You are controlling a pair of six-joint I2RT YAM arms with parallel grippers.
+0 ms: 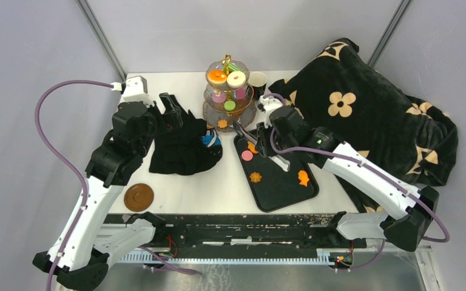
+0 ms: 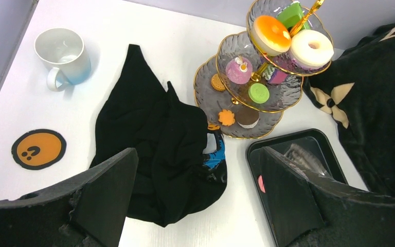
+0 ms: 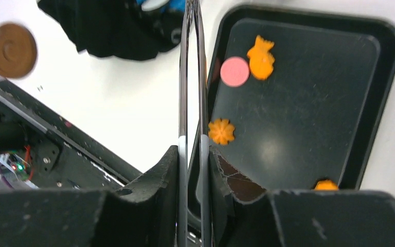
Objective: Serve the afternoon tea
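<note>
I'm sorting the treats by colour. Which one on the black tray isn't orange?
The pink disc, round and flat, lying beside a fish cookie near the tray's rim. The other three treats on the tray are all orange cookies.

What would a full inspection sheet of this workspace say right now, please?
Surface: white table, no spills seen.
Job's things: three-tier stand carries an orange donut and a white donut; black tray holds a pink disc and orange cookies.
Clutter: black cloth, white mug, brown coaster, flowered blanket.
Grippers: left gripper open, empty; right gripper fingers shut on metal tongs.
Cables: purple cable loops along each arm.
Surroundings: grey walls, metal posts.
</note>
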